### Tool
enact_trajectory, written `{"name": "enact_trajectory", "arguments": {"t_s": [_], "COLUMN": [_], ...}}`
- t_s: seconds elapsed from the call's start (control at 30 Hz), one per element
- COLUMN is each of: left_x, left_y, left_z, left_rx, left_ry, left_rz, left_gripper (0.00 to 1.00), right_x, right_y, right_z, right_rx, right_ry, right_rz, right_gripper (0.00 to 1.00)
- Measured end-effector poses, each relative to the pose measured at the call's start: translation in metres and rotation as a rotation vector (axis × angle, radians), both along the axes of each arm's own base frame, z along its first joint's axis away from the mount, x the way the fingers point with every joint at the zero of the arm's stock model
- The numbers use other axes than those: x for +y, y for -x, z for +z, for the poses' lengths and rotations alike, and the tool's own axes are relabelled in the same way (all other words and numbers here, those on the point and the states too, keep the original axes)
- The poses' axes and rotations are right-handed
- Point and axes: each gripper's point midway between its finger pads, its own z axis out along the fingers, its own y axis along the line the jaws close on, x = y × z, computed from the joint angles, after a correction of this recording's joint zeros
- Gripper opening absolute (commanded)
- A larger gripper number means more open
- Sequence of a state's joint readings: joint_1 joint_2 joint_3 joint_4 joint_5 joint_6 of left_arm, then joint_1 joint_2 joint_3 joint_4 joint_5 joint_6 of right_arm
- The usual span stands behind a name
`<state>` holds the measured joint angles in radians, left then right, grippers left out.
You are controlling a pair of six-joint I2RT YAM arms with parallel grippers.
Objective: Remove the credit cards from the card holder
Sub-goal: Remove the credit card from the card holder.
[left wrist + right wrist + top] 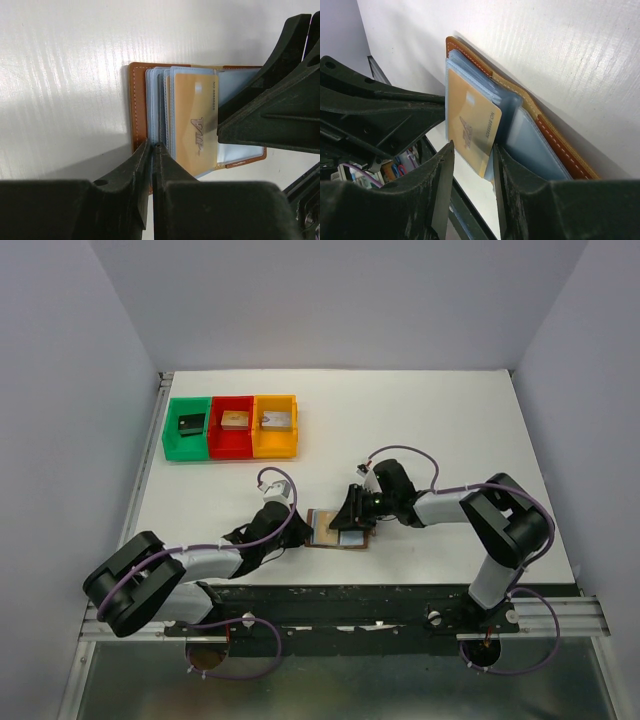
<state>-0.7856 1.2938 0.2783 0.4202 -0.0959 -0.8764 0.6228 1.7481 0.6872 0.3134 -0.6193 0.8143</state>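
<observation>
Brown card holder lies open on the white desk near its front edge, between both grippers; a gold credit card juts from its blue sleeves; left gripper clamped on the holder's edge; right gripper has fingers apart astride the card's end, hold on it cannot be told.

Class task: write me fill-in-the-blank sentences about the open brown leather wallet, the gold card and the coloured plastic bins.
1. The tan-gold flat card in the open brown leather card holder reads ___.
2. Between the green plastic bin and the orange plastic bin stands a ___ one.
3. The left gripper is shut on the holder; the right gripper, open, straddles the ___.
Missing: VIP; red; card.
</observation>
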Motion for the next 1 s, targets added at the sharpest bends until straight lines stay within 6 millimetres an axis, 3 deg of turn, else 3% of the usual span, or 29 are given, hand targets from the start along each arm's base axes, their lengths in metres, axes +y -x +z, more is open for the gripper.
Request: {"name": "enact_trajectory", "arguments": {"t_s": [0.33, 0.6, 1.0], "left_x": [-0.0027, -0.0033, -0.0023], "left_y": [-0.0022, -0.0030, -0.0012], "left_z": [0.0001, 0.0003, 0.0010], "left_rx": [-0.007, -0.009, -0.001], "left_ry": [0.009, 0.013, 0.017], "left_rz": [-0.002, 0.002, 0.008], "left_gripper": [0.17, 0.14, 0.12], "right_x": [0.0024, 0.0011, -0.0061], "right_y": [-0.0019, -0.0032, -0.0015], "right_z": [-0.0013, -0.0037, -0.0086], "right_rx": [0.005, 0.004, -0.006], "right_ry": [-0.014, -0.005, 0.048], "right_rz": [-0.002, -0.010, -0.005], "right_gripper": [0.45, 0.22, 0.13]}}
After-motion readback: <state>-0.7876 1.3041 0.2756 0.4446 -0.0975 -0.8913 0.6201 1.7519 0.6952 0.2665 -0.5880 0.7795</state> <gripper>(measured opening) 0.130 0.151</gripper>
